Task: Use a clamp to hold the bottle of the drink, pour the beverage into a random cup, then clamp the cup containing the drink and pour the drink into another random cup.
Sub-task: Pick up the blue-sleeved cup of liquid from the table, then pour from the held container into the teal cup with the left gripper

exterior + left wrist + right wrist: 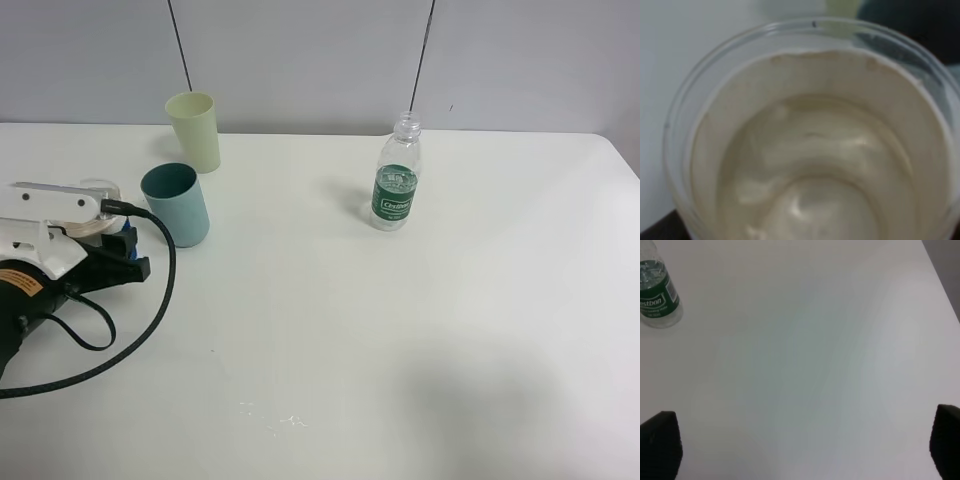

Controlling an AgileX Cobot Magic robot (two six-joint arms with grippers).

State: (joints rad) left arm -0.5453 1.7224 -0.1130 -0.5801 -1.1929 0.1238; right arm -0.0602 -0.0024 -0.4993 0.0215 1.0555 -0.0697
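A clear bottle (397,180) with a green label stands uncapped at the back right of the white table (330,330); the right wrist view catches it too, the bottle (657,295) far from the gripper. A pale yellow-green cup (195,130) and a teal cup (177,205) stand at the back left. My left gripper (128,250) lies low just left of the teal cup. A clear cup (810,150) with a cream inside fills the left wrist view; I cannot tell if the gripper touches it. My right gripper (800,450) is open over bare table.
A black cable (150,310) loops across the table from the left arm. Small white specks (275,418) lie near the front edge. The table's right edge (940,285) runs close to the right gripper. Two thin dark lines (182,45) hang on the back wall.
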